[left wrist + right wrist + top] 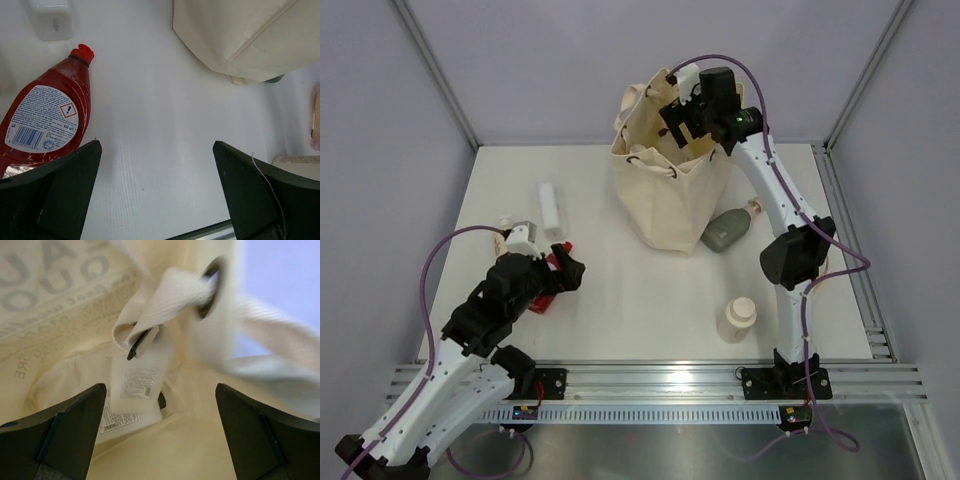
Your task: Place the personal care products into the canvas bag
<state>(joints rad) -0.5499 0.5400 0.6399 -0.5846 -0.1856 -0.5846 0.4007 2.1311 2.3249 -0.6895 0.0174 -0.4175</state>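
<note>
Two white bottles (136,385), seemingly loose inside canvas bag (45,330), beneath right hand (159,410), fingers (65,430) apart

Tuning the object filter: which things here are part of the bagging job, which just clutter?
Job: canvas bag, two white bottles inside it, red bottle, white rectangular bottle, grey-green bottle, cream squat bottle, pump bottle.
Not job: aluminium rail, purple cables.

Red bottle (47,120) label: "450 ml"; exclamation hazard diamond; barcode.
</note>
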